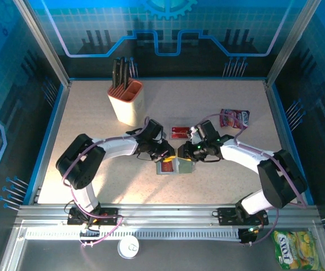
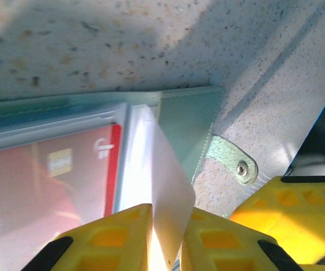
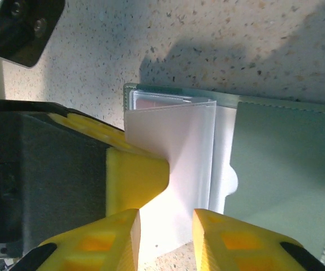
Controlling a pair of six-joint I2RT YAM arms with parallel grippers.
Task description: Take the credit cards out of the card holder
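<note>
A blue-walled cell (image 1: 168, 56) encloses a pale speckled desk (image 1: 94, 180). A beige knife block (image 1: 126, 103) stands at the back left and a pink snack packet (image 1: 234, 117) lies at the back right. Both arms reach inward and meet at the desk's middle. There the card holder (image 1: 176, 167) lies open and flat, its long axis running left to right between them. Red cards (image 1: 180, 132) lie just behind it, already out. The left hand (image 2: 167, 226) is closed on a leaf of the holder's plastic sleeve (image 2: 156, 169), holding it raised. The right hand (image 3: 165, 237) stands narrowly parted astride the sleeve's free edge, not visibly clamping it. One red card (image 2: 49, 180) sits in the pocket just left of the left hand's pinch, crosswise to the holder. The right hand looks the freer to draw it out.
</note>
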